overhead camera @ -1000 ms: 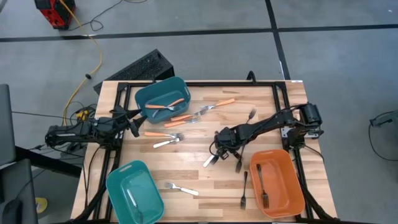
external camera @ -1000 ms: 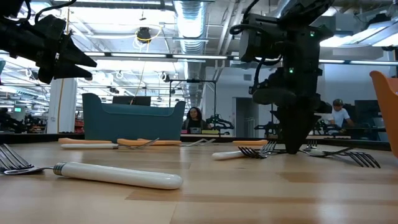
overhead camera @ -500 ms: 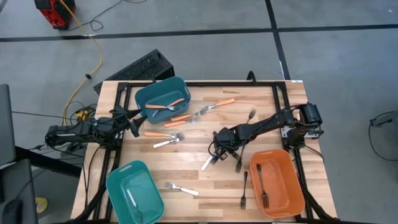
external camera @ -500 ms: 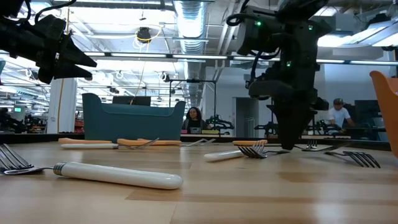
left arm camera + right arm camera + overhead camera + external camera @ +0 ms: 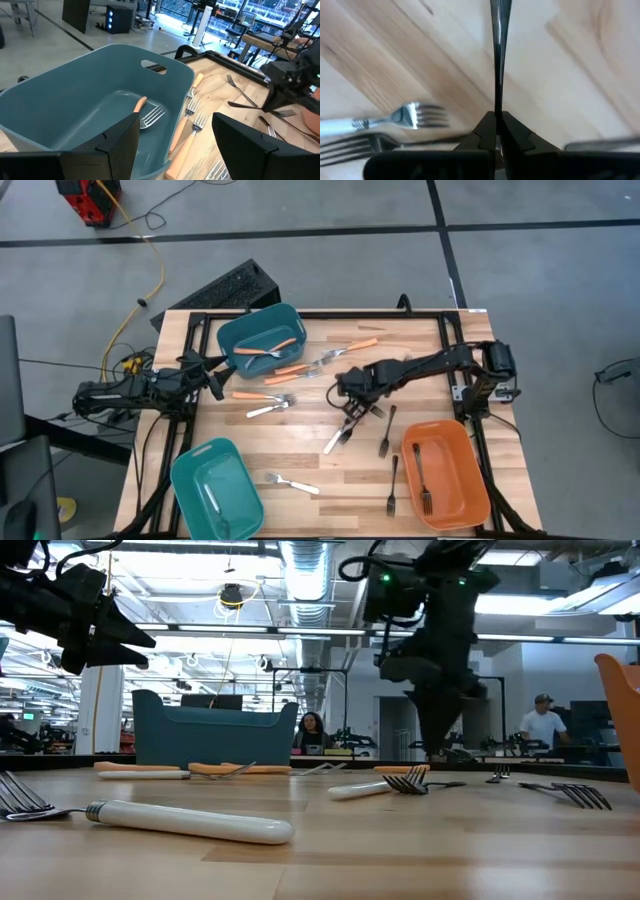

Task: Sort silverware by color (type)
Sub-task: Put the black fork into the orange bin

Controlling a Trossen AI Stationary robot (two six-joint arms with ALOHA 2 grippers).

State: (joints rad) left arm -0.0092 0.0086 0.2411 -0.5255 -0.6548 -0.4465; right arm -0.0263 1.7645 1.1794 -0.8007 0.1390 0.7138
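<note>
Step in hand: carrying one black fork (image 5: 498, 60), pinched in nearly closed jaws of right gripper (image 5: 352, 402), raised above mid-counter (image 5: 300, 450). Next: transfer to orange bin (image 5: 470, 490), which holds black forks, then release. Left gripper (image 5: 175, 145) idle beside teal bin (image 5: 75, 90), jaws wide, empty.

my matt black right gripper (image 5: 496, 131) pinches a slim, glossy black fork (image 5: 498, 45) that gleams like polished metal. beneath it, the pale butcher-block wooden table (image 5: 300, 450) shows a smooth, satin grain. a white-handled fork (image 5: 180, 820) has a glossy plastic grip and bright metal tines. the teal rectangular bin (image 5: 75, 100) looks like smooth, semi-matt plastic; the orange rectangular bin (image 5: 447, 475) shares that plastic sheen.
</note>
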